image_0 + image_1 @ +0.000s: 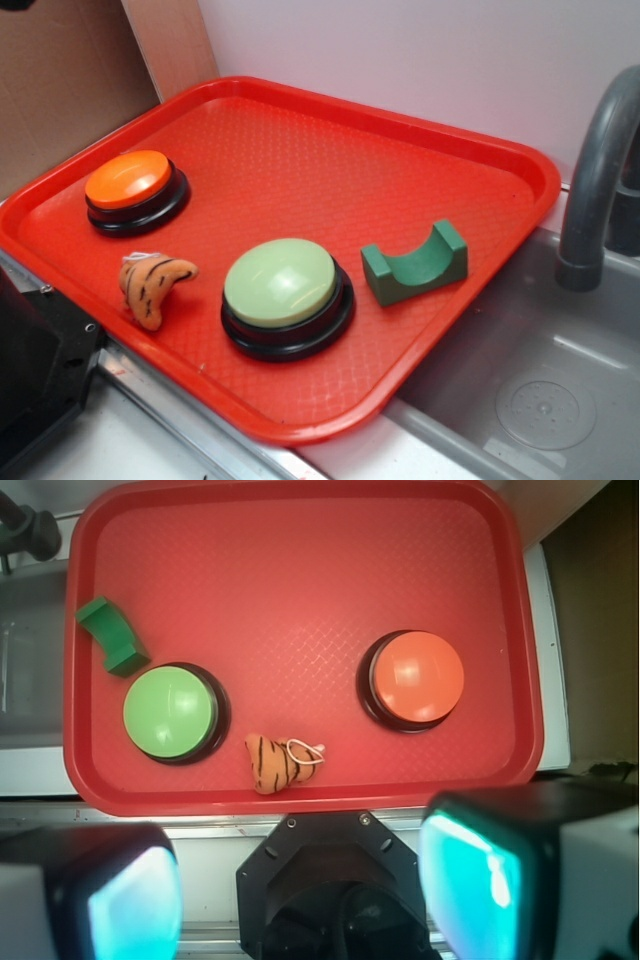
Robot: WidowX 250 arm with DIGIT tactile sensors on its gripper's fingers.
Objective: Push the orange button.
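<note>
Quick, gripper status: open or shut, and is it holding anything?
Gripper: open, fingers spread wide, nothing held. It hangs above the near edge of the red tray, clear of the orange button.

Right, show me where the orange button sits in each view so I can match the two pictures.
Exterior view: the orange button sits at the left of the red tray, behind the striped plush toy.
Wrist view: the orange button sits right of centre on the tray, up and right of the toy.
Shared landmark: the green button, on the toy's other side in both views.
</note>
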